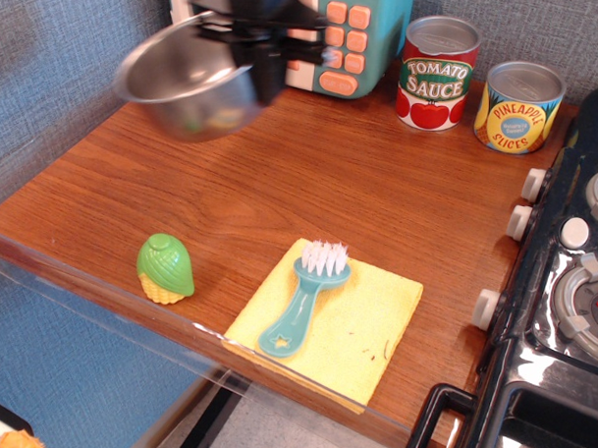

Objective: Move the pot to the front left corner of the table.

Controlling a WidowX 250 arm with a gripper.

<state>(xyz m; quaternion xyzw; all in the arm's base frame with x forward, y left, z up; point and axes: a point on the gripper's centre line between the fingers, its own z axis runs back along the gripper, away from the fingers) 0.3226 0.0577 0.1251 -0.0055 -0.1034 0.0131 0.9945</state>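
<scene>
The shiny steel pot (pixel 182 79) hangs in the air above the back left part of the brown wood-grain table (pixel 310 190), tilted and blurred by motion. My gripper (pixel 263 73) is shut on the pot's right rim, its black fingers reaching down from the top edge of the view. The arm above it is mostly out of frame.
A green and yellow toy corn (pixel 165 267) sits near the front left edge. A teal brush (pixel 304 295) lies on a yellow cloth (pixel 335 324) at the front. A tomato sauce can (pixel 438 72) and a pineapple can (pixel 519 106) stand at the back right. A toy microwave (pixel 343 39) stands behind, a black stove (pixel 562 292) on the right.
</scene>
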